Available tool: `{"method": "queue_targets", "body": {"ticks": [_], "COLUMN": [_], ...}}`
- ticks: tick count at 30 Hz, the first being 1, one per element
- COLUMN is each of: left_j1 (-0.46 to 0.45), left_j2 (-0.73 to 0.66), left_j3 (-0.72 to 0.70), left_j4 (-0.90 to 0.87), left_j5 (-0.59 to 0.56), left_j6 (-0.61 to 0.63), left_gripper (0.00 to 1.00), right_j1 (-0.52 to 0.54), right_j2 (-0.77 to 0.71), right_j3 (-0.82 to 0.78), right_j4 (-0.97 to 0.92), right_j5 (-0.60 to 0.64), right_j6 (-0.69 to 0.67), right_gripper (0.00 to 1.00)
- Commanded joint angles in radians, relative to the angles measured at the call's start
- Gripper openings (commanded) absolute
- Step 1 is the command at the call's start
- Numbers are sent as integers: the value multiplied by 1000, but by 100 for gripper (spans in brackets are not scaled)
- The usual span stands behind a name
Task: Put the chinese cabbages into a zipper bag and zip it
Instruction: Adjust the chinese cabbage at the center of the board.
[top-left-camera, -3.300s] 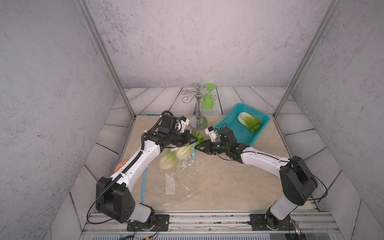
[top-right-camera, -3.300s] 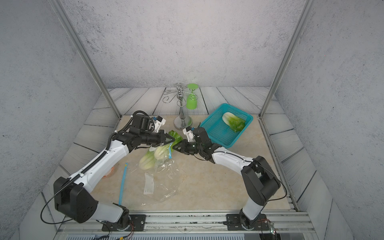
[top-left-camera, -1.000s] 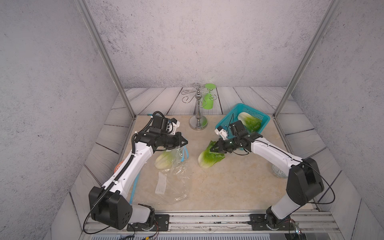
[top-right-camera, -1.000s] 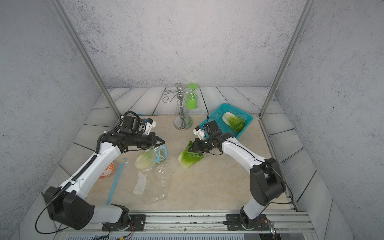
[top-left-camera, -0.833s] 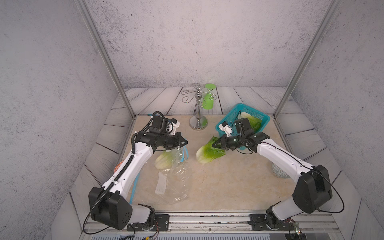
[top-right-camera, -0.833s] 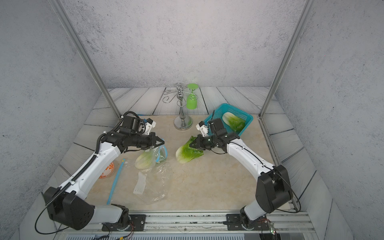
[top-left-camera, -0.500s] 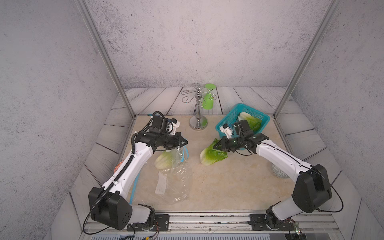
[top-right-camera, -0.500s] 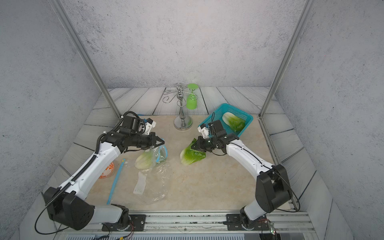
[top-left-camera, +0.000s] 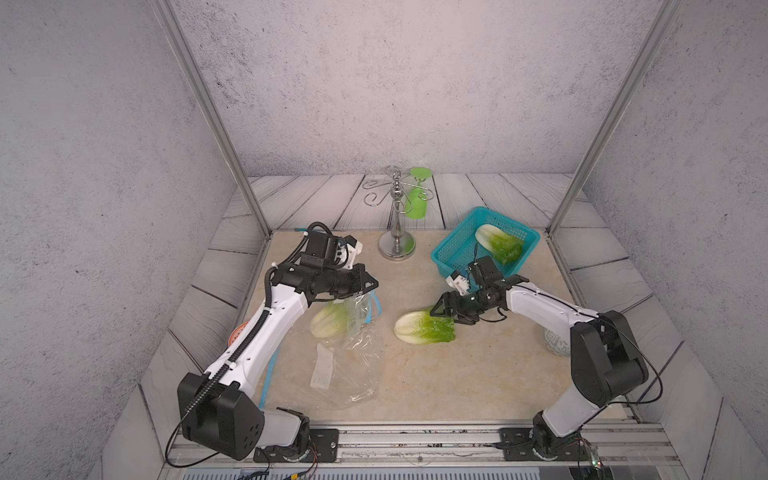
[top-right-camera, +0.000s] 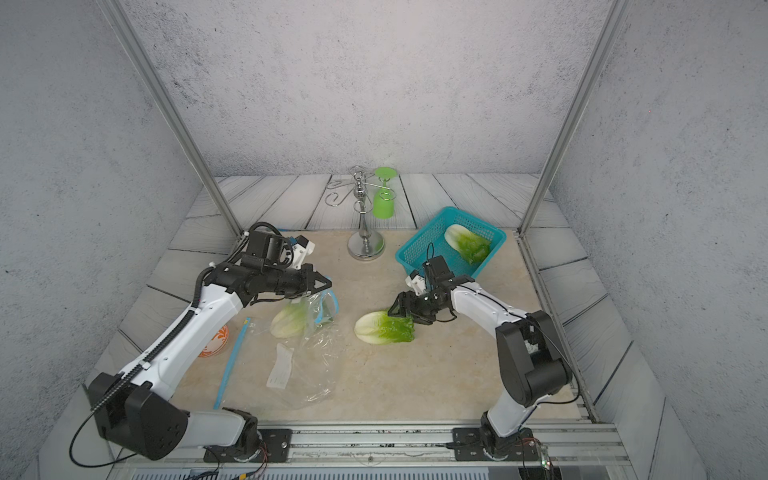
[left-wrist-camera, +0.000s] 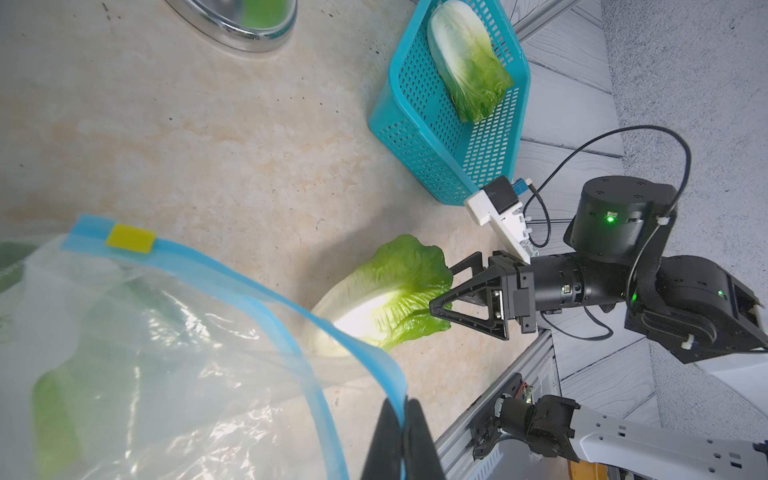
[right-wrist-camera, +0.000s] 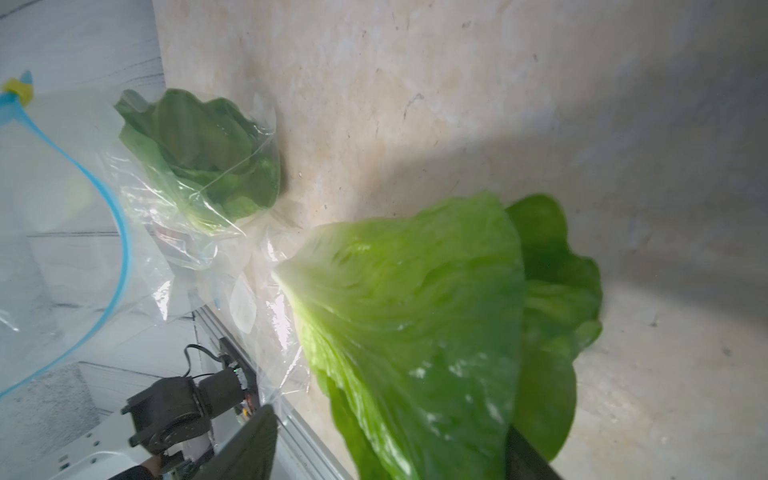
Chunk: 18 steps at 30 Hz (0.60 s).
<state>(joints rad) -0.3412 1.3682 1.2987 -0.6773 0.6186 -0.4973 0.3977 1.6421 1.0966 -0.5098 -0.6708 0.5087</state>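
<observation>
Top views: loose cabbage (top-left-camera: 422, 328) lies mid-table, its leafy end between the spread jaws of the right gripper (top-left-camera: 444, 311). A second cabbage (top-left-camera: 498, 245) sits in the teal basket (top-left-camera: 453, 249), and a third cabbage (top-left-camera: 330, 320) is inside the zipper bag (top-right-camera: 316, 365).
Left wrist: left gripper (left-wrist-camera: 402, 411) pinches the bag's blue rim (jaws pressed together on it).
Right wrist: green leaves fill the gap between the right gripper's fingers (right-wrist-camera: 249, 444).

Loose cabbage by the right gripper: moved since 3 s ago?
Yes. The cabbage has gone from the bag mouth, left of the stand, to the stand's right and nearer the front.

Teal basket (top-left-camera: 454, 248), metal rack (top-left-camera: 397, 246), green goblet (top-left-camera: 416, 204)
</observation>
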Motion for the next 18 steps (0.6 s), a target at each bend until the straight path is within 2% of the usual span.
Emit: {"method": "queue_targets", "body": {"ticks": [1, 6, 9, 11, 14, 16, 18], "left_j1": [-13, -25, -34, -39, -44, -44, -44], "left_j2": [17, 19, 27, 32, 29, 24, 23], "left_j3": [13, 11, 7, 11, 22, 26, 28], "left_j4": [15, 26, 33, 31, 19, 5, -11], "left_j5": [15, 12, 12, 9, 2, -6, -17], "left_j6": [-1, -10, -14, -14, -11, -2, 11], "left_gripper": [0, 0, 0, 0, 0, 0, 0], "right_j1": [-2, 15, 25, 29, 27, 21, 12], "right_j2": [43, 90, 134, 161, 154, 121, 76], "right_j3": [8, -20, -24, -33, -68, -94, -108], "right_j4": [-33, -20, 41, 85, 155, 205, 239], "right_j5": [-10, 105, 76, 49, -6, -45, -104], "right_j6": [-16, 8, 13, 23, 58, 90, 123], "right_gripper": [88, 90, 86, 74, 47, 22, 12]}}
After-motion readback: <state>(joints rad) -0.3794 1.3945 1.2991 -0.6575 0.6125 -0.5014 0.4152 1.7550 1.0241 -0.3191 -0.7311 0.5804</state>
